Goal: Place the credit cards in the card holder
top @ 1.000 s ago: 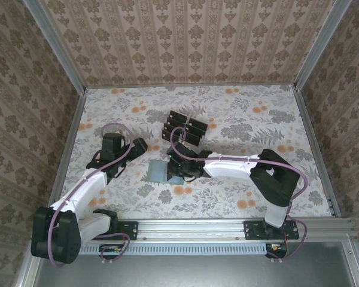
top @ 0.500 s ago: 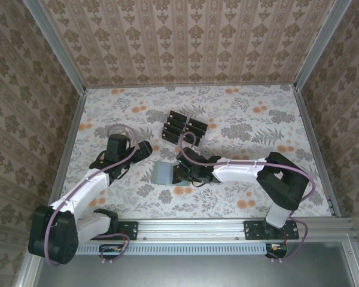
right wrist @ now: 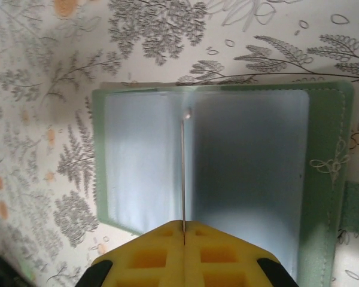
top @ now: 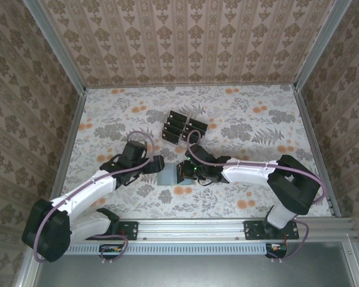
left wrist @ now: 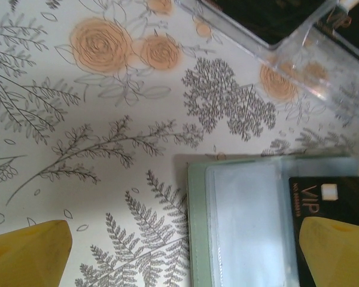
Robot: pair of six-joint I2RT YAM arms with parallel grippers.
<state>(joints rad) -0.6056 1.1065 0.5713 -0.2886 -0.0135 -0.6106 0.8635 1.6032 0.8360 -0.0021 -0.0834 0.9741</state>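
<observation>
Swung in from the left, left jaws gape beside the open card holder (right wrist: pixel 251 179); right jaws clamp a credit card (right wrist: pixel 183 173) edge-on over it.

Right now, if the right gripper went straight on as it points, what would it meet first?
Likely the card holder: the right gripper, shut on a credit card held edge-on, points at its clear inner sleeve. The card's edge would touch first; depth is unclear.

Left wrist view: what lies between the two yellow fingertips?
In the left wrist view: bare fern-printed table, then the open green wallet and a black card.
</observation>
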